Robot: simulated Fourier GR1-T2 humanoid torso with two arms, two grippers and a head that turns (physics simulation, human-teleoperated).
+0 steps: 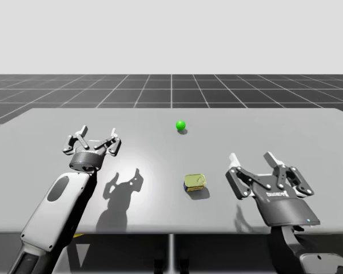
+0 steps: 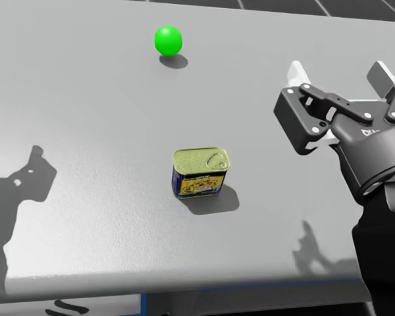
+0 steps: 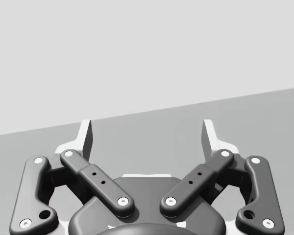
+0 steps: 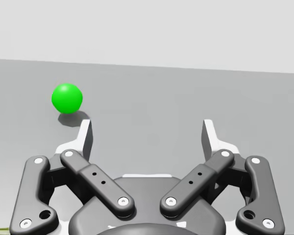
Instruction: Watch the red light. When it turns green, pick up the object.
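Observation:
The light is a green ball (image 1: 180, 125) (image 2: 168, 40) (image 4: 67, 97) resting on the grey table (image 1: 274, 137) toward its far middle. A small rectangular can (image 1: 195, 182) (image 2: 199, 171), gold on top with blue and yellow sides, stands nearer the front edge. My right gripper (image 1: 252, 159) (image 2: 338, 71) (image 4: 147, 133) hovers open to the right of the can, with nothing between its fingers. Far off at the table's left, my left gripper (image 1: 98, 135) (image 3: 147, 133) is open and holds nothing.
The table's front edge (image 2: 184, 283) runs just below the can. Shadows of the arms fall on the tabletop to the left and right of the can (image 1: 123, 188). A dark tiled floor (image 1: 171, 91) lies beyond the table's far edge.

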